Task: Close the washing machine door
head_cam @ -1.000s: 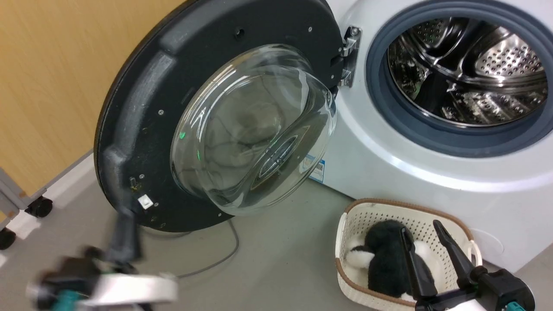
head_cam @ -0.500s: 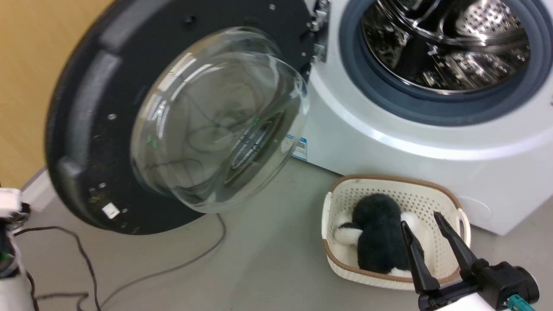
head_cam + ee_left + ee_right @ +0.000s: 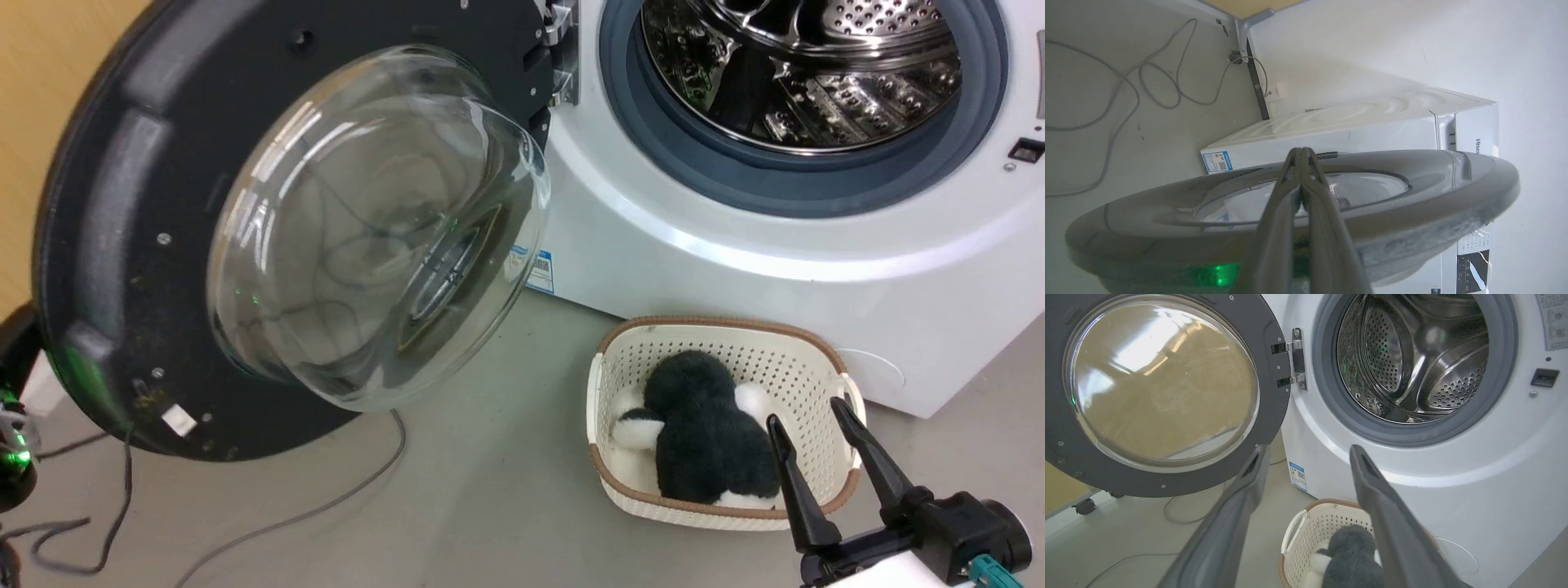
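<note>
Door (image 3: pixel 98 212) stands swung open at upper left of our head view, hinged to the washer (image 3: pixel 735 269). Our left claw (image 3: pixel 1301 154), fingers together, is nearer, behind its outer face. Our right claw (image 3: pixel 801 411) gapes apart.

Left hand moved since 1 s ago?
Yes. Against the washing machine door, the left hand went left: from its lower rim, past its edge, to its outer face.

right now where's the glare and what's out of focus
Head view: streaky glare on the glass of the washing machine door. Left wrist view: the shut left gripper and door rim look soft, green glow below. Right wrist view: the open right gripper is blurred, the drum crisp.
</note>
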You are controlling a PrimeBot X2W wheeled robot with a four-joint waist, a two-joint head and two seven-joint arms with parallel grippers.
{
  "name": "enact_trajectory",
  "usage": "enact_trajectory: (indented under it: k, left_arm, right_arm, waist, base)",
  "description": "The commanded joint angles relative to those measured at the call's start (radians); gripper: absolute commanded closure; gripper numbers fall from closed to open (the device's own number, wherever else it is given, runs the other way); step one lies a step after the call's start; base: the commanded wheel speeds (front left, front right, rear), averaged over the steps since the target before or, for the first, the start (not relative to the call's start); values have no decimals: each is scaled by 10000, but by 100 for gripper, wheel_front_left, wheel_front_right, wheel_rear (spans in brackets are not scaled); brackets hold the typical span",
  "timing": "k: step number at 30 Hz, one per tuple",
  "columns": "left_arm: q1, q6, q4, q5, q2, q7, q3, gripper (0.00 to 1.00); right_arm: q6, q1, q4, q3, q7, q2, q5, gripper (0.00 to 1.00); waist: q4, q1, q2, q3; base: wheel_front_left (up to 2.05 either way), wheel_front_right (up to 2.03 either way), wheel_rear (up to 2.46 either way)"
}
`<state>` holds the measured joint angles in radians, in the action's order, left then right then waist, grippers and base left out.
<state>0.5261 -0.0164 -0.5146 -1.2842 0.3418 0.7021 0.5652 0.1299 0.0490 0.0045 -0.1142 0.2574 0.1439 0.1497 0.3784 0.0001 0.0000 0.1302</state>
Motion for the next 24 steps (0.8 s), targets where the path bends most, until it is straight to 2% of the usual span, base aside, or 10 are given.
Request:
enact_trajectory:
  k: [1, 11, 19, 24]
  left_arm:
    - [-304, -94, 146, -135, 9, 496, -149, 100]
    - [-1835, 172, 1682, -835, -342, 3100, -845, 100]
    - [-3019, 586, 3351, -1259, -1310, 3953, -1281, 100]
    - [-3666, 705, 4220, -1320, -2028, 4069, -1630, 100]
  right_arm:
    - [8, -66, 5, 38, 44, 3, 29, 0]
    - [8, 36, 201, 287, 44, -347, -21, 0]
    - [8, 71, 282, 611, 44, -591, -113, 0]
    - [8, 112, 346, 664, 44, -668, -127, 0]
  waist:
    - [13, -1, 0, -79]
    - [13, -1, 0, -637]
    - [-370, -1, 0, -838]
    - [-851, -1, 0, -928]
  base:
    - [0, 0, 0]
    - [0, 0, 0]
    - [0, 0, 0]
    - [0, 0, 0]
